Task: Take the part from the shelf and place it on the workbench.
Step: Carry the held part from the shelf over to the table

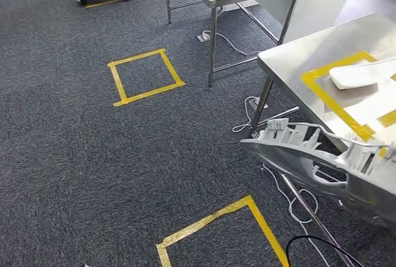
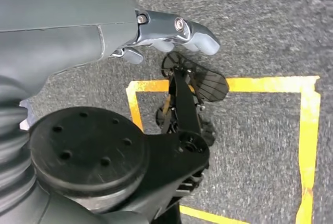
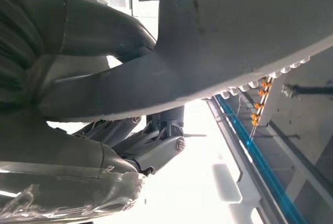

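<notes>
Part (image 1: 322, 161) gripped between right fingers (image 3: 157, 148).

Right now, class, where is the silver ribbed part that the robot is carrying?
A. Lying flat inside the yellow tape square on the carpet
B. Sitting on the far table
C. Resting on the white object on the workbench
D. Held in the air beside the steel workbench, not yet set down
D: in the head view the part hangs over the carpet beside the workbench, below its top, and the right hand grips it.
</notes>
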You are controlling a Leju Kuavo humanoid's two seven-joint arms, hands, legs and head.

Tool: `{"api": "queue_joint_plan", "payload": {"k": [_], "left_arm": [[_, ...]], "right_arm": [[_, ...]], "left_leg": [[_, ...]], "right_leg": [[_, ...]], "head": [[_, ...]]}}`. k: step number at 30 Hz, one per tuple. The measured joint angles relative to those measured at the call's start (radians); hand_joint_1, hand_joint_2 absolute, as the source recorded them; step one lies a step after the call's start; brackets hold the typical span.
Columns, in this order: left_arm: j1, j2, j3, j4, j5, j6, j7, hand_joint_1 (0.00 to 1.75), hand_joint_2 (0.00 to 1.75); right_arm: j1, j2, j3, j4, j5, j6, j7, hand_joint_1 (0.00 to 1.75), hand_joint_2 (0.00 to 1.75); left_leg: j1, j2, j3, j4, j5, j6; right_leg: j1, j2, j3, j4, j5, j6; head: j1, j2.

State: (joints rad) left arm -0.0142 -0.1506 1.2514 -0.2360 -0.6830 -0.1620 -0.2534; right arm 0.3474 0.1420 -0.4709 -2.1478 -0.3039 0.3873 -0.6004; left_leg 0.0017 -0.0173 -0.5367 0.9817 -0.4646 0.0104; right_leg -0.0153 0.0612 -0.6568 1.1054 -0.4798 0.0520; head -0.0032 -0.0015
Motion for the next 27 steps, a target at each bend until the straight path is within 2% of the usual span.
{"api": "queue_joint_plan", "payload": {"k": [1,2,3,4,5,6,8,9,10,12,13,15,16,17,18,19,20,21,23,24,25,26,27], "left_arm": [[0.001,0.0,0.0,0.0,-0.001,-0.001,-0.001,0.0,1.75],[0.004,0.0,0.001,0.0,-0.001,-0.003,-0.003,0.0,1.75],[0.005,0.0,0.001,0.0,-0.002,-0.005,-0.006,0.0,1.75],[0.006,0.001,0.001,0.0,-0.003,-0.009,-0.01,0.0,1.75],[0.006,0.001,0.002,0.0,-0.005,-0.012,-0.015,0.0,1.75],[0.004,0.0,0.002,0.0,-0.007,-0.016,-0.02,0.0,1.75],[0.002,0.001,0.002,0.0,-0.012,-0.02,-0.027,0.0,1.75],[0.001,0.002,0.002,0.0,-0.015,-0.02,-0.029,0.0,1.75],[0.001,0.003,0.002,0.0,-0.02,-0.02,-0.029,0.0,1.75],[-0.001,0.003,0.002,0.0,-0.03,-0.015,-0.026,0.0,1.75],[-0.002,0.003,0.002,0.0,-0.035,-0.01,-0.022,0.0,1.75],[-0.003,0.004,0.002,0.0,-0.041,0.002,-0.014,0.0,1.75],[-0.002,0.005,0.003,0.0,-0.041,0.008,-0.009,0.0,1.75],[0.0,0.005,0.004,0.0,-0.04,0.014,-0.004,0.0,1.75],[0.002,0.005,0.006,0.0,-0.04,0.017,0.001,0.0,1.75],[0.003,0.005,0.007,0.0,-0.04,0.018,0.006,0.0,1.75],[0.004,0.006,0.009,0.0,-0.04,0.017,0.009,0.0,1.75],[0.004,0.006,0.01,0.0,-0.041,0.012,0.011,0.0,1.75],[0.003,0.006,0.011,0.0,-0.048,-0.008,0.006,0.0,1.75],[0.003,0.006,0.011,0.0,-0.052,-0.019,0.001,0.0,1.75],[0.003,0.006,0.011,0.0,-0.056,-0.028,-0.005,0.0,1.75],[0.002,0.006,0.011,0.0,-0.059,-0.034,-0.01,0.0,1.75],[0.002,0.006,0.011,0.0,-0.062,-0.035,-0.013,0.0,1.75]], "right_arm": [[-0.002,0.0,0.001,0.0,0.0,-0.001,0.0,1.75,1.75],[-0.004,0.0,0.002,0.0,0.0,-0.002,0.0,1.75,1.75],[-0.004,0.0,0.002,0.0,0.001,-0.005,0.0,1.75,1.75],[-0.003,0.0,0.002,0.0,0.001,-0.009,0.0,1.75,1.75],[-0.003,0.0,0.002,0.0,0.002,-0.013,0.0,1.75,1.75],[-0.004,0.0,0.001,0.0,0.003,-0.016,-0.001,1.75,1.75],[-0.005,0.0,0.001,-0.002,0.003,-0.022,-0.001,1.75,1.75],[-0.006,0.0,0.001,-0.003,0.002,-0.024,-0.001,1.75,1.75],[-0.006,0.0,0.0,-0.004,0.0,-0.025,-0.002,1.75,1.75],[-0.005,0.0,-0.004,-0.007,-0.005,-0.026,-0.004,1.75,1.75],[-0.005,0.0,-0.007,-0.01,-0.007,-0.026,-0.006,1.75,1.75],[-0.006,0.0,-0.011,-0.018,-0.01,-0.026,-0.008,1.75,1.75],[-0.008,0.0,-0.012,-0.022,-0.011,-0.026,-0.008,1.75,1.75],[-0.01,0.0,-0.012,-0.025,-0.011,-0.026,-0.009,1.75,1.75],[-0.01,0.0,-0.013,-0.026,-0.011,-0.026,-0.009,1.75,1.75],[-0.01,0.0,-0.014,-0.028,-0.012,-0.026,-0.008,1.75,1.75],[-0.01,0.0,-0.015,-0.028,-0.014,-0.025,-0.008,1.75,1.75],[-0.01,0.0,-0.016,-0.028,-0.017,-0.025,-0.008,1.75,1.75],[-0.013,-0.001,-0.016,-0.028,-0.023,-0.026,-0.007,1.75,1.75],[-0.015,-0.002,-0.017,-0.029,-0.026,-0.027,-0.007,1.75,1.75],[-0.017,-0.003,-0.017,-0.029,-0.027,-0.028,-0.007,1.75,1.75],[-0.017,-0.004,-0.018,-0.03,-0.028,-0.029,-0.007,1.75,1.75],[-0.016,-0.005,-0.018,-0.03,-0.029,-0.029,-0.007,1.75,1.75]], "left_leg": [[-0.001,0.013,0.0,0.0,-0.001,0.003],[-0.003,0.028,0.0,0.0,-0.001,0.004],[-0.003,0.043,0.0,0.0,-0.002,0.005],[-0.003,0.059,0.001,0.001,-0.003,0.005],[-0.004,0.073,0.003,0.001,-0.005,0.003],[-0.003,0.086,0.005,0.001,-0.007,0.001],[-0.007,0.108,0.014,0.003,-0.014,-0.007],[-0.01,0.117,0.018,0.004,-0.018,-0.012],[-0.013,0.127,0.021,0.004,-0.02,-0.016],[-0.013,0.147,0.027,0.002,-0.023,-0.026],[-0.011,0.14,0.027,0.006,-0.029,-0.032],[-0.006,0.087,0.003,0.066,-0.073,-0.043],[-0.004,0.054,-0.026,0.128,-0.107,-0.046],[-0.003,0.036,-0.061,0.201,-0.14,-0.048],[-0.002,0.028,-0.093,0.261,-0.161,-0.048],[-0.001,0.024,-0.113,0.294,-0.163,-0.048],[-0.001,0.022,-0.114,0.286,-0.142,-0.047],[0.0,0.015,-0.096,0.24,-0.105,-0.046],[0.007,-0.031,-0.037,0.103,-0.032,-0.043],[0.01,-0.055,-0.015,0.051,-0.015,-0.041],[0.011,-0.07,-0.004,0.022,-0.01,-0.038],[0.01,-0.071,-0.001,0.013,-0.013,-0.033],[0.009,-0.058,-0.001,0.01,-0.012,-0.026]], "right_leg": [[0.001,-0.032,-0.028,0.066,-0.039,0.003],[0.002,-0.046,-0.057,0.135,-0.074,0.006],[0.001,-0.052,-0.079,0.189,-0.095,0.009],[0.001,-0.054,-0.083,0.208,-0.097,0.011],[0.001,-0.059,-0.067,0.185,-0.079,0.012],[0.001,-0.069,-0.031,0.125,-0.049,0.012],[0.003,-0.119,0.051,-0.017,0.002,0.007],[0.004,-0.134,0.076,-0.059,0.014,0.002],[0.006,-0.14,0.085,-0.077,0.018,-0.003],[0.007,-0.113,0.08,-0.078,0.022,-0.016],[0.006,-0.1,0.078,-0.08,0.025,-0.022],[0.0,-0.075,0.077,-0.083,0.03,-0.034],[-0.001,-0.062,0.075,-0.083,0.032,-0.037],[-0.002,-0.048,0.073,-0.083,0.033,-0.04],[-0.002,-0.033,0.071,-0.083,0.034,-0.041],[-0.002,-0.017,0.07,-0.083,0.035,-0.041],[-0.003,-0.001,0.07,-0.083,0.036,-0.04],[-0.003,0.016,0.07,-0.083,0.037,-0.038],[-0.004,0.046,0.068,-0.081,0.039,-0.03],[-0.004,0.059,0.064,-0.08,0.04,-0.025],[-0.005,0.072,0.06,-0.081,0.043,-0.018],[-0.006,0.085,0.055,-0.083,0.046,-0.01],[-0.009,0.098,0.05,-0.088,0.051,-0.002]], "head": [[0.002,0.0],[0.003,0.0],[0.003,0.0],[0.003,0.0],[0.003,0.0],[0.003,0.0],[0.003,0.0],[0.002,0.0],[0.002,0.0],[0.001,0.0],[0.001,0.0],[-0.004,0.0],[-0.006,0.0],[-0.007,0.0],[-0.008,0.0],[-0.008,0.0],[-0.008,0.0],[-0.008,0.0],[-0.008,0.0],[-0.008,0.0],[-0.008,0.0],[-0.008,0.0],[-0.008,0.0]]}}
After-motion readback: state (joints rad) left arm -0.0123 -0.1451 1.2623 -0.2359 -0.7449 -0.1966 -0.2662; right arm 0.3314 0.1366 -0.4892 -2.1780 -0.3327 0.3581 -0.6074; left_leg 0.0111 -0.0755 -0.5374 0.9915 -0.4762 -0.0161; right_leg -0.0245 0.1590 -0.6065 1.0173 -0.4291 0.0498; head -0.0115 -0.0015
